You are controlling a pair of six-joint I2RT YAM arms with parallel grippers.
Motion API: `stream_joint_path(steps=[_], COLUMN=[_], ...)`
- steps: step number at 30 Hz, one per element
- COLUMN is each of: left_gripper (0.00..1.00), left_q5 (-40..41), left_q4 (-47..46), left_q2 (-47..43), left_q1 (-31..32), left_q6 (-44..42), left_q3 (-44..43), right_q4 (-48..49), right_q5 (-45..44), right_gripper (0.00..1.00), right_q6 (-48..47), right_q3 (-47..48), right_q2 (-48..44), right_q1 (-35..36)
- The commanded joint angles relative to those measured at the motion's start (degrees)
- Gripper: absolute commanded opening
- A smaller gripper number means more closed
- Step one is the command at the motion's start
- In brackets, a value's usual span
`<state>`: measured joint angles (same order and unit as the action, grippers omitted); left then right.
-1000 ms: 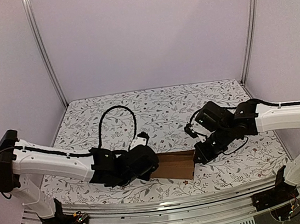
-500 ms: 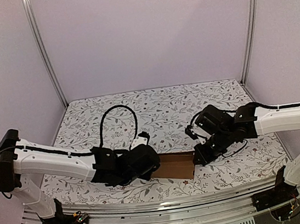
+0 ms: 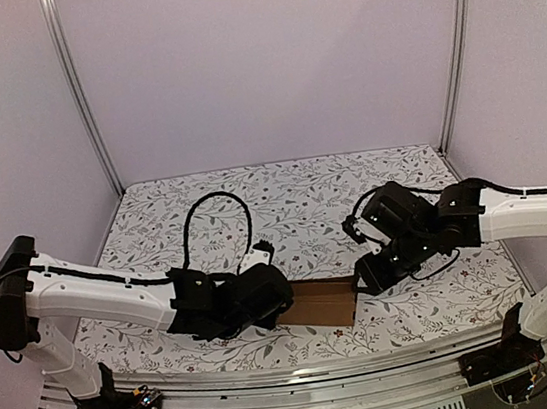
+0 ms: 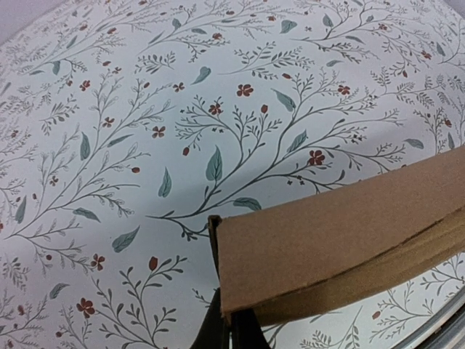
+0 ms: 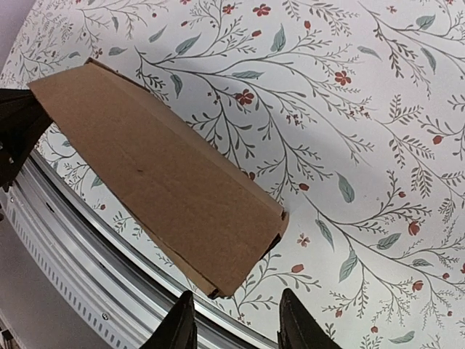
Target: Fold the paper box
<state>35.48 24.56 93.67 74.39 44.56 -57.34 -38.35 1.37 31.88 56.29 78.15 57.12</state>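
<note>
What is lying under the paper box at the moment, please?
The floral table cover shows all around the paper box and runs beneath it. Anything directly under the cardboard is covered from every view.

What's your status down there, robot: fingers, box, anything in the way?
Left fingers shut on the paper box at one end. Right fingers open at its other end, not gripping. Box near the table's front edge; nothing blocking.
</note>
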Motion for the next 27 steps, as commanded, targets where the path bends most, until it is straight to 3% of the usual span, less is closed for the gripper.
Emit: stream_joint_path(steps=[1,9,18,27], left_gripper=[0.0,0.0,0.0,0.0], left_q5=[-8.59,-8.5,-8.41,-8.41], left_q4=[7.29,7.62,8.09,8.31], left_q2=[4.9,5.08,5.38,5.65], left_q1=[1.63,1.73,1.81,1.9], left_q6=[0.01,-0.04,-0.08,0.18], left_q3=[2.43,1.93,1.5,1.36], right_q4=[-2.45,-2.44,1.75,4.74], right_q5=[-4.42,-7.63,-9.93,-6.25], right_gripper=[0.38,0.36,0.22,0.08], right_q6=[-1.4,-1.47,-2.12,-1.82], right_q3=[2.96,4.65,5.19,2.28], right_q2=[-3.08,-3.38,-0.81,2.48], right_q1=[0.21,0.27,0.19,0.35])
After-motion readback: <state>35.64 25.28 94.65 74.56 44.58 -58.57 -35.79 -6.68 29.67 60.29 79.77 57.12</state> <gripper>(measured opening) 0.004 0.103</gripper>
